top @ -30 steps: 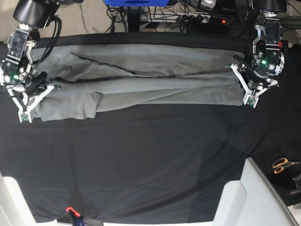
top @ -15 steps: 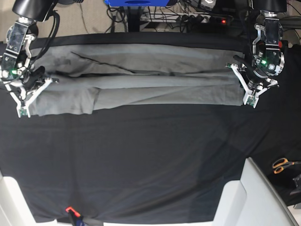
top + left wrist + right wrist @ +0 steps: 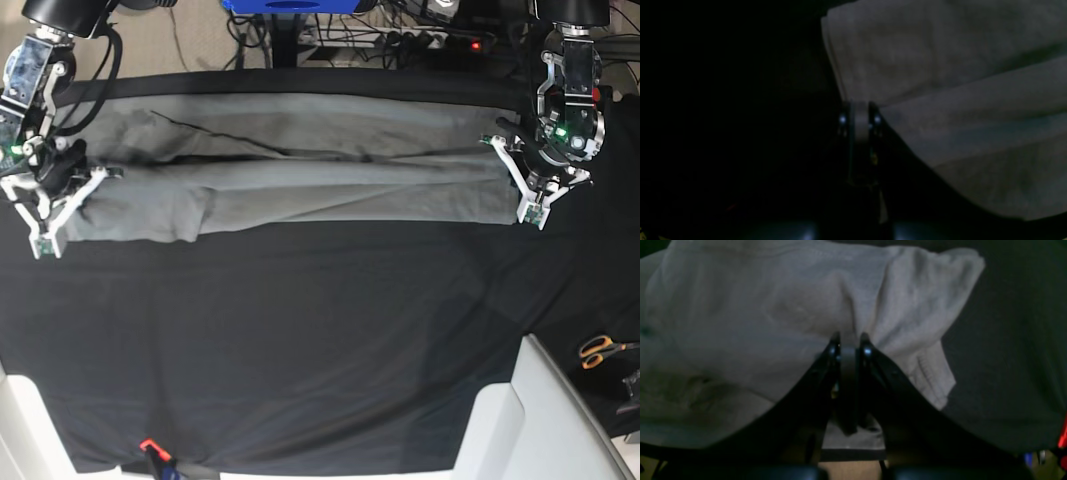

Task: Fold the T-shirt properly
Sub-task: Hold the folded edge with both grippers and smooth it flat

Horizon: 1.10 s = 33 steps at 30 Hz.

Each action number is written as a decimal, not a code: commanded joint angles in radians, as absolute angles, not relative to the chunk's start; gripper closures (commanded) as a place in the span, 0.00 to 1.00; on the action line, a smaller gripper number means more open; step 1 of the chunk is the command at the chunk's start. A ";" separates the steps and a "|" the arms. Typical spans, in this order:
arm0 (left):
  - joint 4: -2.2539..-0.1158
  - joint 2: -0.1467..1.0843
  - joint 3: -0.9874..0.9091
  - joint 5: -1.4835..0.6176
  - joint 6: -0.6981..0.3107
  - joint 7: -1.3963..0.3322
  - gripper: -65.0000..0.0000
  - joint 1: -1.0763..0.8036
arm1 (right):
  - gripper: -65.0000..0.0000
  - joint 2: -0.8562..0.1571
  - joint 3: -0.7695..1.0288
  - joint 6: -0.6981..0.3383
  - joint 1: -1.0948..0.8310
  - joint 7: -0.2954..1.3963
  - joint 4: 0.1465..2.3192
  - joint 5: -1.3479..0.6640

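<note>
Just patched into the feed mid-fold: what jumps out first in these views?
The plain grey cotton T-shirt, stretched into a long creased band across the far side of the black cloth-covered table. Each end is pinched by an arm: the left gripper at the base view's right, the right gripper at its left, both shut on fabric in the wrist views. Orange-handled scissors lie off the near right corner.

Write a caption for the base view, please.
Both grippers, left and right, pinch the grey T-shirt stretched over the black cloth.
</note>
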State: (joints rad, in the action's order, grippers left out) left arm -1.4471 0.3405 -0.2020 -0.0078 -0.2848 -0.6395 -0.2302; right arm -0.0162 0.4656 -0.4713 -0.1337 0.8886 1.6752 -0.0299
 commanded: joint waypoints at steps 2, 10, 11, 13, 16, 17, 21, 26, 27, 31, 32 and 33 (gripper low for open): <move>-1.461 0.357 -0.213 -0.004 -0.275 -0.630 1.00 -0.222 | 1.00 -0.027 0.472 -0.452 -0.125 0.898 1.692 -0.035; -1.461 0.357 -0.213 -0.004 -0.275 -0.630 1.00 -0.222 | 0.99 -0.008 0.472 -0.446 -0.124 0.947 1.653 -0.031; -1.461 0.357 -0.213 -0.004 -0.275 -0.630 1.00 -0.222 | 0.99 -0.008 0.472 -0.444 -0.119 0.947 1.624 -0.031; -1.463 0.357 -0.213 -0.004 -0.275 -0.630 1.00 -0.222 | 0.99 -0.008 0.472 -0.444 -0.116 0.943 1.577 -0.031; -1.465 0.357 -0.213 -0.004 -0.275 -0.630 1.00 -0.222 | 0.99 -0.008 0.473 -0.443 -0.119 0.901 1.540 -0.031; -1.466 0.357 -0.213 -0.004 -0.275 -0.630 1.00 -0.222 | 0.99 -0.008 0.473 -0.433 -0.120 0.889 1.537 -0.030; -1.465 0.358 -0.214 -0.004 -0.275 -0.630 1.00 -0.222 | 0.99 -0.008 0.469 -0.306 -0.136 0.845 1.541 -0.031; -1.465 0.358 -0.214 -0.004 -0.275 -0.630 1.00 -0.222 | 0.94 -0.015 0.470 -0.242 -0.139 0.819 1.543 -0.030; -1.466 0.358 -0.214 -0.004 -0.275 -0.630 1.00 -0.222 | 0.91 -0.015 0.467 -0.223 -0.140 0.819 1.543 -0.022; -1.469 0.357 -0.214 -0.004 -0.275 -0.630 1.00 -0.222 | 0.78 -0.010 0.464 -0.206 -0.140 0.819 1.549 0.065; -1.469 0.357 -0.214 -0.004 -0.275 -0.630 1.00 -0.222 | 0.73 -0.008 0.466 -0.206 -0.140 0.819 1.558 0.076; -1.469 0.357 -0.214 -0.004 -0.275 -0.630 1.00 -0.222 | 0.69 -0.007 0.469 -0.202 -0.140 0.819 1.575 0.079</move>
